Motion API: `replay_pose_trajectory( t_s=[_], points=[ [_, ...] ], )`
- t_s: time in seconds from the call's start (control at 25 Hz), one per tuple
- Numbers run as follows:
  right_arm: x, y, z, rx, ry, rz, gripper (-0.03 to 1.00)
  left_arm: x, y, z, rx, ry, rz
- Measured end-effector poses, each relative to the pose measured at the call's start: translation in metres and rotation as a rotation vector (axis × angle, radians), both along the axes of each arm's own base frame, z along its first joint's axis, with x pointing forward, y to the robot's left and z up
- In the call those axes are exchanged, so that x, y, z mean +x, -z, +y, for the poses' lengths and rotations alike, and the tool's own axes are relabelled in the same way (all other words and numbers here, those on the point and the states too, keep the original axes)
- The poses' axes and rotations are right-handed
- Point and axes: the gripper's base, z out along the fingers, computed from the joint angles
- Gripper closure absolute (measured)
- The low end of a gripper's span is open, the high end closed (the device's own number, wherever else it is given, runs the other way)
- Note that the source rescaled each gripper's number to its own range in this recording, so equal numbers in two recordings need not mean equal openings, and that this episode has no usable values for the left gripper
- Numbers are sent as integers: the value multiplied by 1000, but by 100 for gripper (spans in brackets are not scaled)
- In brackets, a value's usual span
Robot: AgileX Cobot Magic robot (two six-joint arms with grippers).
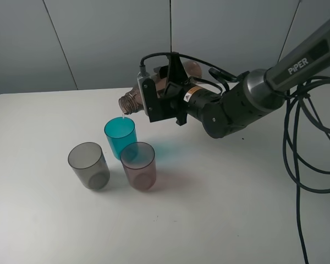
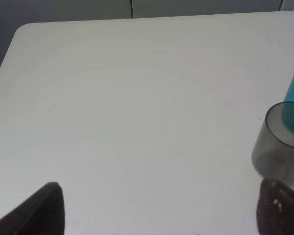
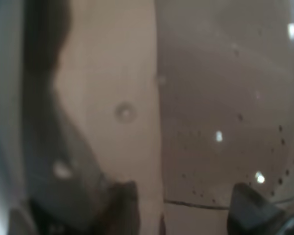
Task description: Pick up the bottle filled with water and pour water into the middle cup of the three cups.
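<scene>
- The right gripper (image 1: 164, 98) is clenched on the bottle (image 1: 131, 103), grasping it around the body. The bottle lies tipped close to level above the table (image 1: 220, 209), with its neck pointing toward the left of the high view.
- The bottle's open mouth hangs just above the far rim of the middle cup (image 1: 120, 136), and a thin thread of water (image 1: 124, 116) falls from the mouth into that cup.
- The middle cup stands upright on the table, behind the other two cups. The grey cup (image 1: 88, 165) stands in front of it to the left, apart from it.
- The pinkish cup (image 1: 138, 165) stands in front to the right, just beside the middle cup — we cannot tell whether they touch.
- In the right wrist view we see only the bottle's wall from close up, blurred and speckled with small droplets.
- The left gripper (image 2: 159, 213) is released — its dark fingertips (image 2: 44, 210) sit wide apart, low over the table, with the grey cup near one of them.
</scene>
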Motion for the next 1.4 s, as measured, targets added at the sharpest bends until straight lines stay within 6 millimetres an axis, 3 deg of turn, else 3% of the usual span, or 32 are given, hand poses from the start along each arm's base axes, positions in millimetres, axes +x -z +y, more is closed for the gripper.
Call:
replay_pose_trajectory(
  t_s=[1.4],
  points=[
    [2, -10, 2, -52, -35, -144, 95, 0, 0, 0, 2, 1, 0]
  ],
)
